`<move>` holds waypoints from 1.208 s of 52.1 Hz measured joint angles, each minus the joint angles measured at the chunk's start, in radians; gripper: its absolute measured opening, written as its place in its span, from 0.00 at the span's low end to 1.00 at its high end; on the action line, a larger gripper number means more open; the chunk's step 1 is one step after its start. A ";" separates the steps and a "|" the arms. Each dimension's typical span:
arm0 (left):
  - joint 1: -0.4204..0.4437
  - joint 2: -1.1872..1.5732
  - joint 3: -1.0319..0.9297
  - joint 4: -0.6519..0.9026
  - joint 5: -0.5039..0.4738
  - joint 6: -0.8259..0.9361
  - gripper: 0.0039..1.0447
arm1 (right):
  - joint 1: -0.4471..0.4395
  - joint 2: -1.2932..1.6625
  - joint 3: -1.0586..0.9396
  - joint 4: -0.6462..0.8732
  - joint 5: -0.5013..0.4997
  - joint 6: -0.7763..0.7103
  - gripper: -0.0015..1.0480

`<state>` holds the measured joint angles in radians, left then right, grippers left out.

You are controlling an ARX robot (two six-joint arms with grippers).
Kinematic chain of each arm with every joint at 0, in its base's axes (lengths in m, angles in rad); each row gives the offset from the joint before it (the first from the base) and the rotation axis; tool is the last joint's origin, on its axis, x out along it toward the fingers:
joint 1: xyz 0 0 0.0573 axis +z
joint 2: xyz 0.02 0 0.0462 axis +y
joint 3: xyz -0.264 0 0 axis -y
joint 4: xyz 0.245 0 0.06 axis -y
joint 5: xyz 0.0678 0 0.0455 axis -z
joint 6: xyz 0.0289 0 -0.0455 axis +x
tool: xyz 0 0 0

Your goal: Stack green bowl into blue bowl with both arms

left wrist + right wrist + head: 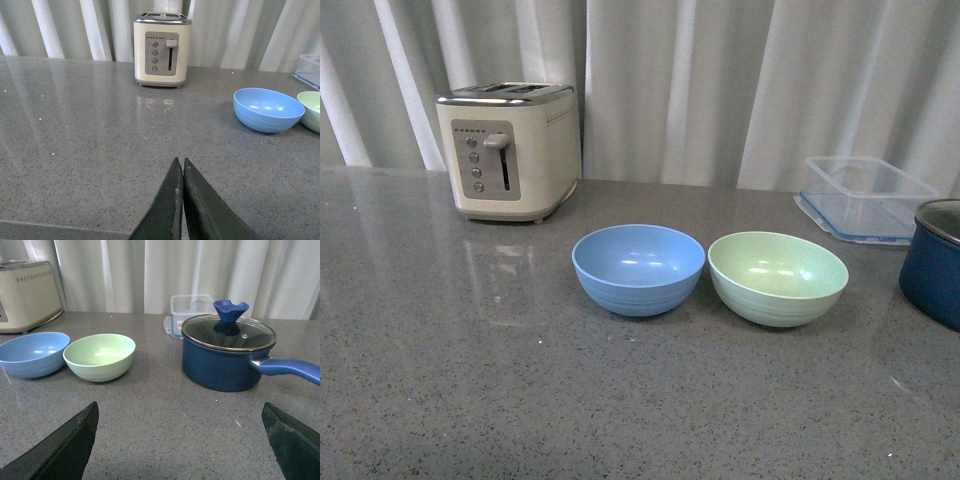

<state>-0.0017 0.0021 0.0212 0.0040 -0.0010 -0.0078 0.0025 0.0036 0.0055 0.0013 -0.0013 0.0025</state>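
The green bowl (778, 277) sits just right of the blue bowl (638, 268) on the surface (520, 380), untouched, so the wide-spread right fingers (65, 450) should pinch its rim squarely while the left fingers (167, 205), now pressed together, open to steady the blue.

Matte plastic green bowl (778, 280) and blue bowl (638, 270) rest on a glossy speckled countertop (470, 380).

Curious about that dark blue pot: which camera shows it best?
The right wrist view: the pot shows body, lid and handle. The front view clips it at the edge; the left wrist view misses it.
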 joint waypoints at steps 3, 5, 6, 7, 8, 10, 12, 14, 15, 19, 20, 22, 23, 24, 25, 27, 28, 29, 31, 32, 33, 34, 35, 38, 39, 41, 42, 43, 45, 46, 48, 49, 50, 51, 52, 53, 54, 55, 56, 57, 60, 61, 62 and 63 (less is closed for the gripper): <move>0.000 0.002 0.000 -0.002 0.000 0.000 0.03 | 0.000 0.000 0.000 0.000 0.000 0.000 0.90; 0.000 0.002 0.000 -0.003 0.000 0.000 0.04 | 0.000 0.000 0.000 0.000 0.000 0.000 0.90; 0.000 0.002 0.000 -0.003 0.000 0.000 0.06 | 0.000 0.000 0.000 0.000 0.000 0.000 0.90; 0.000 0.002 0.000 -0.003 0.001 0.000 0.10 | 0.000 0.000 0.000 0.000 0.000 0.000 0.90; 0.000 0.002 0.000 -0.003 0.001 0.000 0.11 | 0.000 0.000 0.000 0.000 0.000 0.000 0.90; 0.000 0.002 0.000 -0.003 0.000 0.000 0.19 | 0.000 0.000 0.000 0.000 0.000 0.000 0.90; 0.000 0.002 0.000 -0.003 0.000 0.000 0.24 | 0.000 0.000 0.000 0.000 0.000 0.000 0.90; 0.000 0.002 0.000 -0.003 0.000 0.000 0.28 | 0.000 0.000 0.000 0.000 0.000 0.000 0.90; 0.000 0.002 0.000 -0.003 0.001 0.000 0.32 | 0.000 0.000 0.000 0.000 0.000 0.000 0.90; 0.000 0.002 0.000 -0.003 0.001 0.000 0.44 | 0.000 0.000 0.000 0.000 0.000 0.000 0.90; 0.000 0.002 0.000 -0.003 0.001 0.000 0.46 | 0.000 0.000 0.000 0.000 0.000 0.000 0.90; 0.000 0.002 0.000 -0.003 0.000 0.000 0.53 | 0.000 0.000 0.000 0.000 0.000 0.000 0.90; 0.000 0.002 0.000 -0.003 0.000 0.000 0.54 | 0.000 0.000 0.000 0.000 0.000 0.000 0.90; 0.000 0.002 0.000 -0.003 0.000 0.000 0.58 | 0.000 0.000 0.000 0.000 0.000 0.000 0.90; 0.000 0.002 0.000 -0.003 0.000 0.000 0.61 | 0.000 0.000 0.000 0.000 0.000 0.000 0.90; 0.000 0.002 0.000 -0.003 0.001 0.000 0.66 | 0.000 0.000 0.000 0.000 0.000 0.000 0.90; 0.000 0.002 0.000 -0.003 0.000 0.000 0.70 | 0.000 0.003 0.000 -0.005 -0.002 0.000 0.90; 0.000 0.002 0.000 -0.003 0.000 0.000 0.75 | -0.001 0.008 0.006 -0.026 -0.013 0.001 0.90; 0.000 0.002 0.000 -0.003 0.000 0.000 0.83 | 0.000 0.054 0.030 -0.065 -0.031 -0.002 0.90; 0.000 0.002 0.000 -0.003 0.001 0.000 0.87 | 0.001 0.063 0.033 -0.063 -0.034 -0.002 0.90; 0.000 0.002 0.000 -0.003 0.001 0.000 0.89 | 0.001 0.081 0.042 -0.055 -0.043 -0.002 0.90; 0.000 0.001 0.000 -0.003 0.001 0.000 0.92 | 0.001 0.102 0.052 -0.042 -0.056 0.000 0.90; 0.000 0.001 0.000 -0.003 0.001 0.000 0.95 | 0.000 0.125 0.064 -0.027 -0.070 0.001 0.90; 0.000 0.001 0.000 -0.003 0.000 0.002 0.94 | 0.000 0.193 0.103 0.012 -0.090 -0.001 0.90; 0.000 0.001 0.000 -0.003 0.000 0.002 0.94 | 0.000 0.209 0.113 0.022 -0.098 0.000 0.90; 0.000 0.002 0.000 -0.003 0.001 0.002 0.93 | -0.002 0.277 0.154 0.059 -0.131 0.004 0.90; 0.000 0.002 0.000 -0.003 0.000 0.002 0.94 | -0.002 0.294 0.166 0.065 -0.134 0.004 0.90; 0.000 0.001 0.000 -0.003 0.000 0.003 0.94 | -0.001 0.331 0.189 0.073 -0.138 0.004 0.90; 0.000 0.001 0.000 -0.003 0.001 0.002 0.94 | 0.001 0.410 0.240 0.082 -0.167 0.014 0.90; 0.000 0.001 0.000 -0.003 0.001 0.002 0.94 | 0.004 0.451 0.267 0.078 -0.187 0.021 0.90; 0.000 0.001 0.000 -0.003 0.000 0.003 0.94 | 0.013 0.557 0.336 0.060 -0.216 0.033 0.90; 0.000 0.001 0.000 -0.003 0.000 0.002 0.94 | 0.018 0.599 0.363 0.060 -0.239 0.050 0.90; 0.000 0.001 0.000 -0.003 0.000 0.003 0.94 | 0.027 0.665 0.406 0.052 -0.245 0.064 0.90; 0.000 0.001 0.000 -0.003 0.001 0.003 0.94 | 0.033 0.708 0.436 0.050 -0.243 0.078 0.90; 0.000 0.001 0.000 -0.003 0.001 0.003 0.94 | 0.043 0.772 0.477 0.053 -0.244 0.093 0.90; 0.000 0.001 0.000 -0.003 0.000 0.003 0.94 | 0.051 0.814 0.505 0.056 -0.239 0.097 0.90; 0.000 0.001 0.000 -0.003 0.000 0.003 0.94 | 0.063 0.874 0.543 0.061 -0.214 0.095 0.90; 0.000 0.001 0.000 -0.003 0.000 0.003 0.94 | 0.068 0.912 0.568 0.064 -0.197 0.093 0.90; 0.000 0.001 0.000 -0.003 0.000 0.003 0.94 | 0.073 0.969 0.605 0.066 -0.192 0.098 0.90; 0.000 0.001 0.000 -0.003 0.000 0.003 0.94 | 0.076 1.006 0.629 0.066 -0.191 0.102 0.90; 0.000 0.001 0.000 -0.003 0.001 0.003 0.94 | 0.084 1.151 0.734 0.043 -0.188 0.126 0.90; 0.000 0.001 0.000 -0.003 0.000 0.003 0.94 | 0.087 1.185 0.760 0.034 -0.179 0.130 0.90; 0.000 0.001 0.000 -0.003 0.000 0.003 0.94 | 0.092 1.235 0.799 0.018 -0.168 0.133 0.90; 0.000 0.001 0.000 -0.003 0.000 0.003 0.94 | 0.094 1.268 0.823 0.008 -0.159 0.134 0.90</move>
<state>-0.0017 0.0032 0.0212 0.0006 -0.0006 -0.0051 0.0963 1.2716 0.8288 0.0093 -0.1604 0.1364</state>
